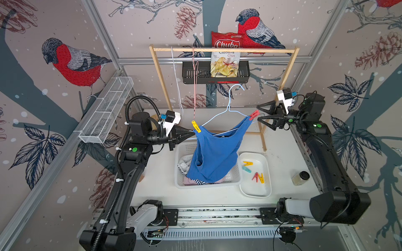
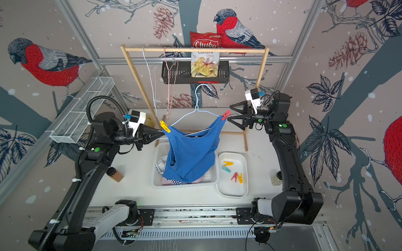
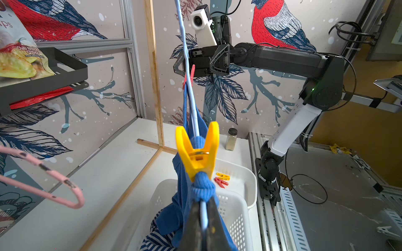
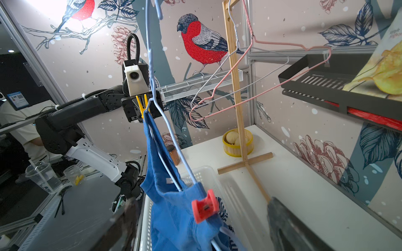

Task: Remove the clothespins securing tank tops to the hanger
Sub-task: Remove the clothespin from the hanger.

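Clamping the hanger (image 1: 228, 108), left tool (image 1: 193, 131) beside yellow clothespin (image 1: 196, 127).

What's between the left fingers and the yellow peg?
In the left wrist view, a bunched strap of the blue top on the hanger wire fills it, touching the yellow peg.

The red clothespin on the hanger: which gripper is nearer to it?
Right. The right gripper stands open right at the red clothespin. The left gripper is shut on the hanger at its opposite end, by the yellow clothespin.
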